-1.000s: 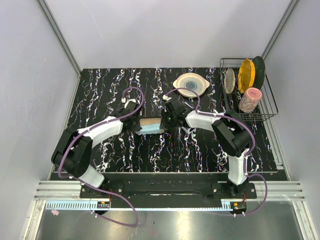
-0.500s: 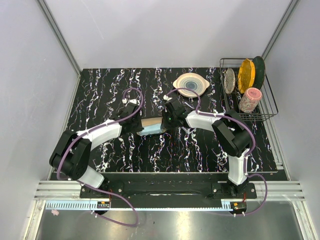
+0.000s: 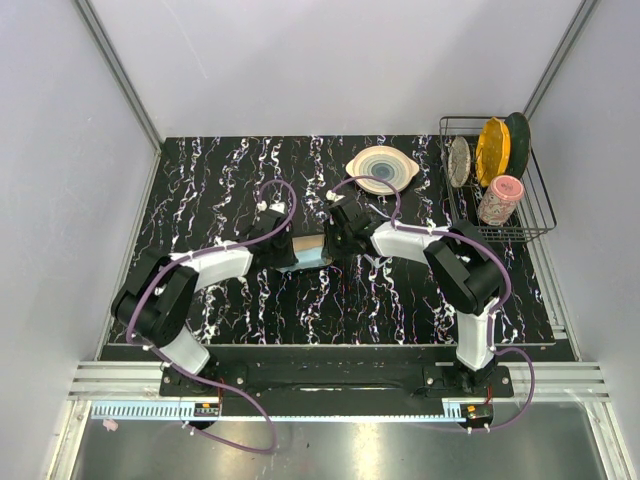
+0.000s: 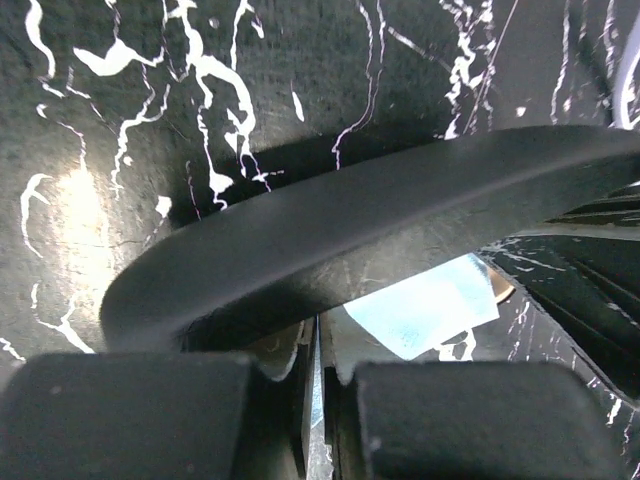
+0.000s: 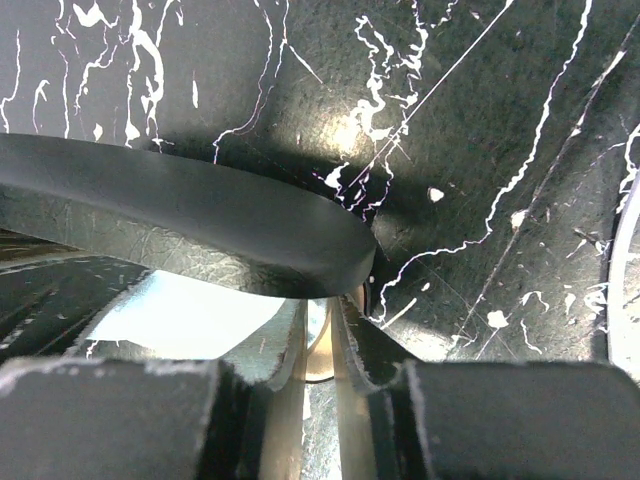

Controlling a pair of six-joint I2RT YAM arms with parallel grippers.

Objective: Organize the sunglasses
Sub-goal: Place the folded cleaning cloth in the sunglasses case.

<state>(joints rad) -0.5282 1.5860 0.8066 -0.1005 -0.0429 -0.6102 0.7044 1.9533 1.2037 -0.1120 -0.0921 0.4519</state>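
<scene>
Count: two arms, one black case [image 4: 380, 215], one light blue cloth [image 4: 425, 305], one round plate [image 3: 382, 168], one wire rack [image 3: 541, 216]. The rack holds one pink cup [image 3: 500, 198], one yellow dish [image 3: 492, 150], one dark green piece [image 3: 519, 133] and one small pale disc [image 3: 459, 160].

Surface: black counter [image 3: 220, 180] with white marbled veins. Pale grey walls [image 3: 330, 60] on three sides, metal rail along the near edge.

Layout: case at the middle of the counter, between the two arms. Plate near the far edge, right of centre. Rack at the far right corner.

Left gripper [image 4: 312, 410]: at the case's left end, jaws drawn to a narrow slit, with no edge of the case between them.

Right gripper [image 5: 320, 385]: at the case's right end, jaws narrow, clamped on the tan-lined wall of the case.

The cloth lies under the raised black shell of the case, showing in both wrist views.

Sunglasses: not made out in any view; shell, cloth and grippers hide the inside of the case.
</scene>
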